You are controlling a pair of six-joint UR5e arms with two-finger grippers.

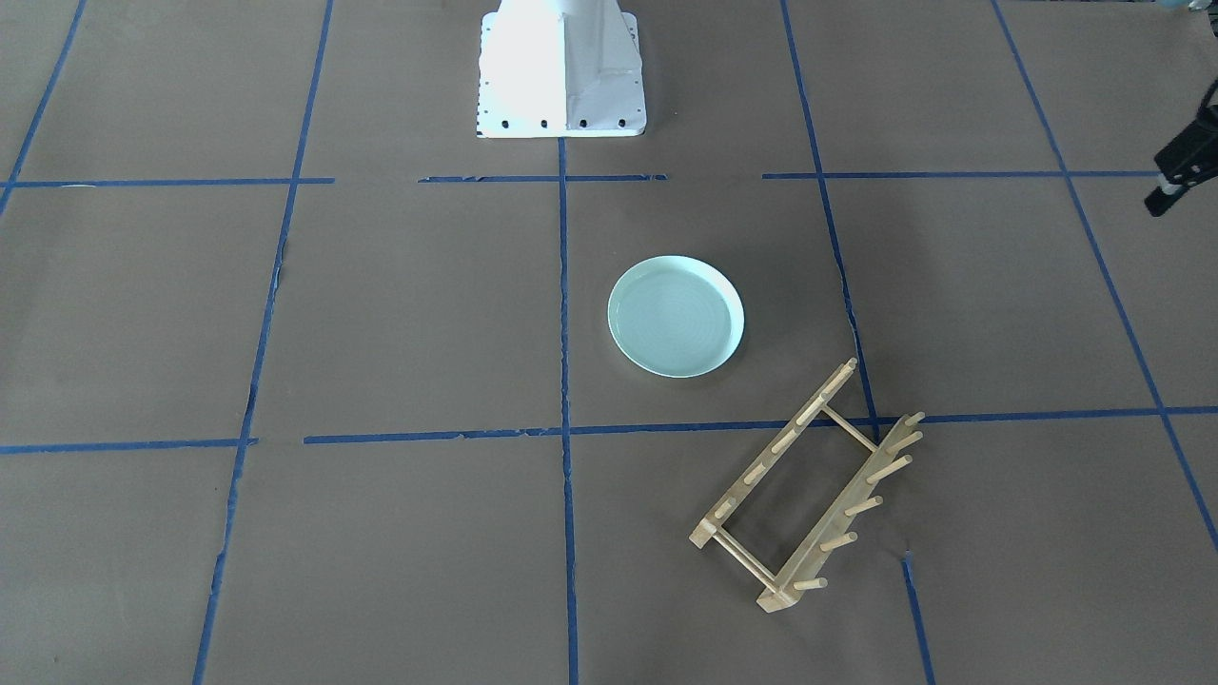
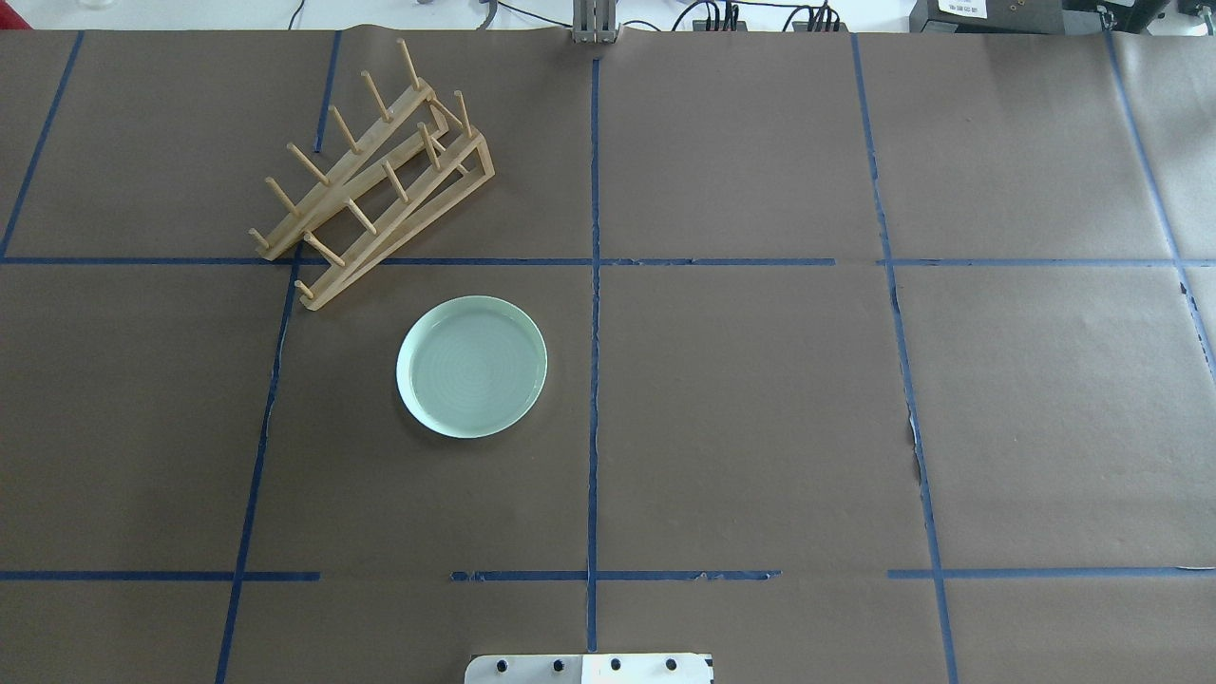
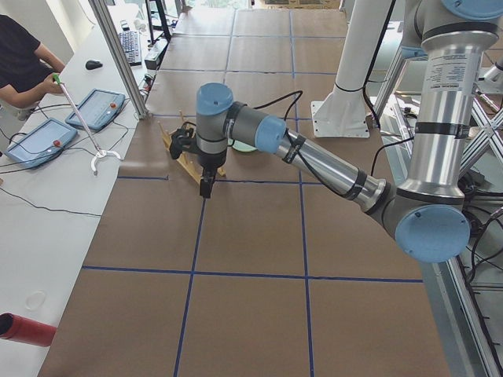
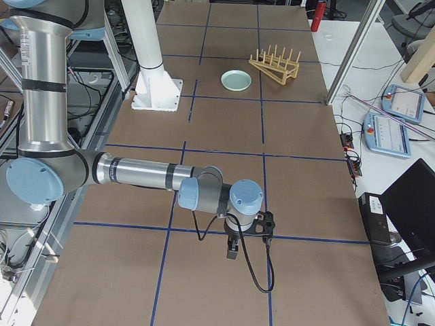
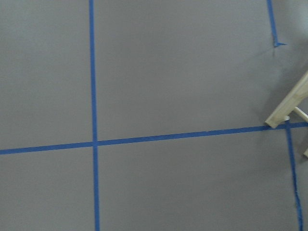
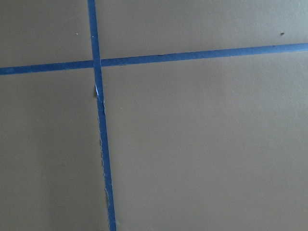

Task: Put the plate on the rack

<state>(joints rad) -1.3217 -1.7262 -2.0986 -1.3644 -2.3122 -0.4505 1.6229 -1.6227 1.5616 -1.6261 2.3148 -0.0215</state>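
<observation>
Nearest the front camera stands the small light-wood peg rack, pegs upright to take a plate on edge. Just beyond it, the round mint-green plate lies flat on the table's left half. The left gripper seemingly hovers near the rack, the right gripper far right; we cannot tell how wide either stands.

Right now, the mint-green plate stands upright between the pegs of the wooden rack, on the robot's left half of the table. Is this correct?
Not quite. The plate does not stand in the rack; it lies flat on the table, apart from the rack and nearer the robot. The overhead exterior view shows this. Both are indeed on the robot's left half.
</observation>
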